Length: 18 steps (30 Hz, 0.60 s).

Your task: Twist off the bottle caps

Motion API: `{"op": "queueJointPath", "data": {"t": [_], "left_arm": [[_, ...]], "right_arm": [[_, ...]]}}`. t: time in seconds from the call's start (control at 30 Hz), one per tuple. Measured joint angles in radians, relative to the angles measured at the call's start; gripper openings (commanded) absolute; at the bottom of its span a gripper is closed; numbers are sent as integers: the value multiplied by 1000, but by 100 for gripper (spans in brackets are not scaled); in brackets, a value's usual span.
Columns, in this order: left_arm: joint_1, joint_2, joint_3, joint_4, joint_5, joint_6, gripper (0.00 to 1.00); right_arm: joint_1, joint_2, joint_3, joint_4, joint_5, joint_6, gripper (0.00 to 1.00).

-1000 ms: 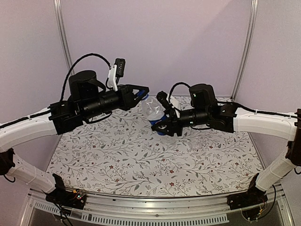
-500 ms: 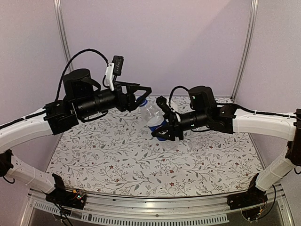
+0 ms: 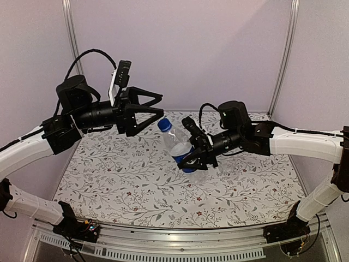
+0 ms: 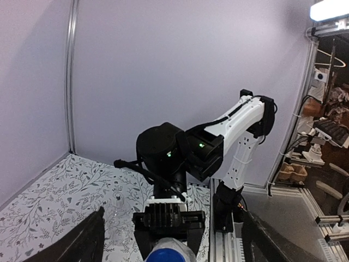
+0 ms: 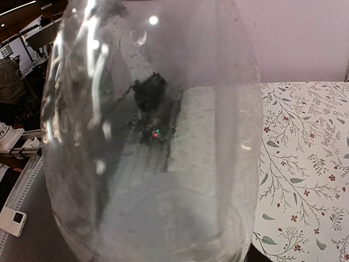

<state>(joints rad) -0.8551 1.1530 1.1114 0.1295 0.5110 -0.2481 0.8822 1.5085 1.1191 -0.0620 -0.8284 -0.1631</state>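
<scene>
My right gripper (image 3: 193, 157) is shut on the lower part of a clear bottle (image 3: 178, 143) with a blue label, holding it tilted above the table, neck toward the left arm. A blue cap (image 3: 164, 125) sits on its neck. My left gripper (image 3: 159, 105) stands open, up and to the left of the cap and apart from it. In the left wrist view the blue cap (image 4: 166, 255) shows at the bottom edge between the spread fingers (image 4: 87, 237). The bottle (image 5: 152, 136) fills the right wrist view and hides that gripper's fingers. A small clear bottle (image 4: 117, 210) stands on the table.
The table (image 3: 131, 185) wears a floral cloth, with pale walls behind and at the sides. Both arms meet above its middle back. A metal rail (image 3: 180, 243) runs along the near edge.
My left gripper has opened and drawn back up and to the left, off the blue cap. The right arm has moved the bottle a little toward the front.
</scene>
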Motion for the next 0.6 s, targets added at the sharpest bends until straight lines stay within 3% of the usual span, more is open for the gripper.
{"op": "queueJointPath", "data": {"t": [0.33,0.6], "left_arm": [[27,85,0,78,277,21,85],[28,119,0,135,379,11,75]], "right_arm": [[0,1,23,-6,-144,-3,48],[0,14,30,-6,-197,-3,48]]}}
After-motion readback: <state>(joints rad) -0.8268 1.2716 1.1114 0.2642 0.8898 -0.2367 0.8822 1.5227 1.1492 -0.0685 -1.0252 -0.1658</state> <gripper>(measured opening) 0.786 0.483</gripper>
